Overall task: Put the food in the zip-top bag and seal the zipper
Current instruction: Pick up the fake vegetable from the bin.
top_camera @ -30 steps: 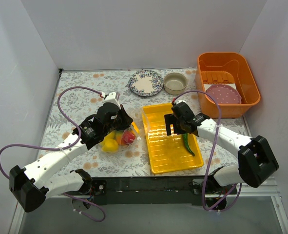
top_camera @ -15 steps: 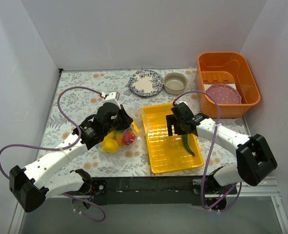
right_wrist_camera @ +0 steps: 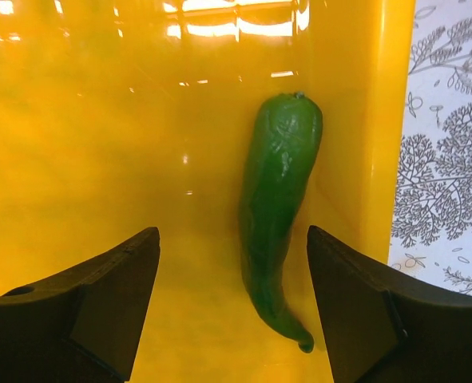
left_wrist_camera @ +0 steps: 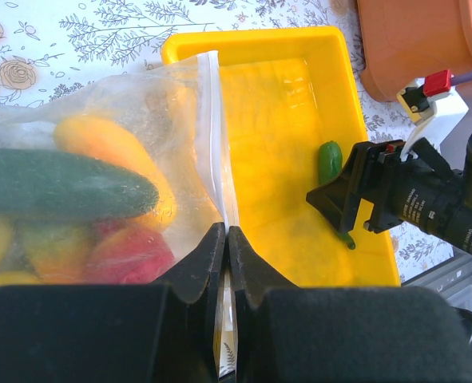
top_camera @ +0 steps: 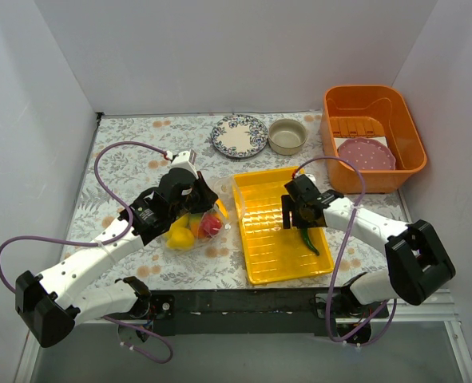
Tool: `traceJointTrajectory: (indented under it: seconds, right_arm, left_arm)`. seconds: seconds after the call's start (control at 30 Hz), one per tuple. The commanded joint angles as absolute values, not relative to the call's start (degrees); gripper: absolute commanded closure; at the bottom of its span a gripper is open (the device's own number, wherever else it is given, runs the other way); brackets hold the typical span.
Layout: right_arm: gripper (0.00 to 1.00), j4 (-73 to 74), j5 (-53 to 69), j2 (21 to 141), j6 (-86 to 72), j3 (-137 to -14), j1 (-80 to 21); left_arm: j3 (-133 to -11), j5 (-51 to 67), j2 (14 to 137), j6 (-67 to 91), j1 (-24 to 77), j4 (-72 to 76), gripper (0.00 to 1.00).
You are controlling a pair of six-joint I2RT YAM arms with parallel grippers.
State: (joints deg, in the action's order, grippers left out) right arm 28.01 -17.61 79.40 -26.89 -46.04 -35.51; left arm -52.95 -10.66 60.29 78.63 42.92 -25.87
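Green chili (right_wrist_camera: 277, 215) lies in yellow tray (right_wrist_camera: 76, 159) under wide-apart right gripper (right_wrist_camera: 232, 239); left gripper (left_wrist_camera: 226, 235) clamps zipper (left_wrist_camera: 208, 120).

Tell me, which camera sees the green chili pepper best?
The right wrist view: the green chili looks big and whole, lying in the yellow tray below the open right gripper. The top view shows it small, beside that gripper. The left wrist view shows only bits; the gripper hides the rest.
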Motion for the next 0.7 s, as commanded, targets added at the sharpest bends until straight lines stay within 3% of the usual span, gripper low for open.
traceJointTrajectory:
  seconds: [0.0,0.27,0.5,0.67]
  right_arm:
    - [0.24,25.93,-16.88,79.45,-28.57,-44.91,-34.02]
    - [0.53,22.42,-11.43,80.07,-26.19,-45.35,-33.49]
    - [0.62,20.66,-5.02,85.34,-22.15,-49.13,-33.49]
    - [0.62,18.20,-1.85,87.88,-21.36,-52.72,-33.49]
  left_arm:
    - [-53.70,-10.46,59.41,78.49,42.80,-26.10,1.00]
    - [-53.61,-10.02,59.68,78.40,42.89,-25.84,1.00]
    - [-53.70,-9.49,60.29,78.31,42.80,-25.40,1.00]
    - [-53.88,-10.63,60.12,77.96,42.80,-26.10,1.00]
